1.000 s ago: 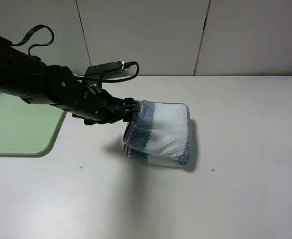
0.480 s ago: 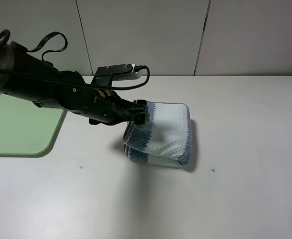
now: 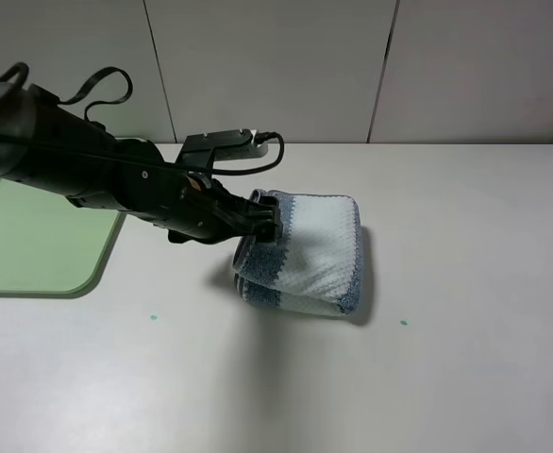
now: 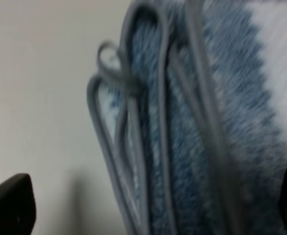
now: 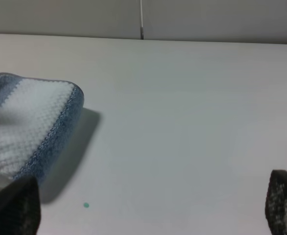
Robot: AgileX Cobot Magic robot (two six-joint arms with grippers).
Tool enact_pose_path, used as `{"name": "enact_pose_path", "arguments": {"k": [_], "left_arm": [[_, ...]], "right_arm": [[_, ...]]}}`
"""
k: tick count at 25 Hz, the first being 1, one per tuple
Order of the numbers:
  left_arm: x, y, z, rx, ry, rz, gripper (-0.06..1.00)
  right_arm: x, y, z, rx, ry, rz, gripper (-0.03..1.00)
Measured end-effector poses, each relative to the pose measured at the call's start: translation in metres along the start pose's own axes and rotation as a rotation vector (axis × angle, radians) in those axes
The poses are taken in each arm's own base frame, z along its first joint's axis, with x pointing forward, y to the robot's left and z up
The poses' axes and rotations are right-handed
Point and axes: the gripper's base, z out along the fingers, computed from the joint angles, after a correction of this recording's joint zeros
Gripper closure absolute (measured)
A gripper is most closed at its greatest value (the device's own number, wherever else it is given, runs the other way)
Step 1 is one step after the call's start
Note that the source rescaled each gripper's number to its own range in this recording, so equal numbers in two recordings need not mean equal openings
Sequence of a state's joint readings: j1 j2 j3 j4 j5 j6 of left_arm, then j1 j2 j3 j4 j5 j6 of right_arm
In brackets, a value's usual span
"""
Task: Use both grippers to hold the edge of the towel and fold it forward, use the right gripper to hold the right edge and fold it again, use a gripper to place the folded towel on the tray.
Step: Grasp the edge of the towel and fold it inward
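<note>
The left gripper [image 3: 265, 225] has pushed in against the folded towel [image 3: 305, 253], jaws now spread around its hemmed edge [image 4: 133, 147]; the right gripper [image 5: 148, 208] hangs released.

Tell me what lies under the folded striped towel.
The folded blue-and-white striped waffle towel rests on the bare white table, casting a shadow to its right. Its stacked grey-hemmed layers show at the left edge; anything beneath or between them is covered.

We note the folded towel [image 3: 305, 250] lying on the table [image 3: 465, 283] near its middle, with the tray [image 3: 41, 241] well apart at the table's left edge. The left gripper [image 3: 265, 225] sits at the towel's left end, between tray and towel.
</note>
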State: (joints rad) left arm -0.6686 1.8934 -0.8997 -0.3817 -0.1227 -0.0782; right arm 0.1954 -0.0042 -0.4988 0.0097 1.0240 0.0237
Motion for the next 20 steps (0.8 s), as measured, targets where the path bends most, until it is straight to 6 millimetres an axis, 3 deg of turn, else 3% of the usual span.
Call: {"name": "enact_pose_path", "arguments": {"k": [10,20], "left_arm": [[0.011,0.005,0.026,-0.028,0.034,-0.002,-0.05],[0.008,-0.017,0.055,0.004,-0.013,0.043,-0.05]], "right_arm": [[0.0,0.0,0.0,-0.001,0.0,0.0,-0.03],[0.0,0.0,0.0,-0.001,0.0,0.001,-0.03]]}}
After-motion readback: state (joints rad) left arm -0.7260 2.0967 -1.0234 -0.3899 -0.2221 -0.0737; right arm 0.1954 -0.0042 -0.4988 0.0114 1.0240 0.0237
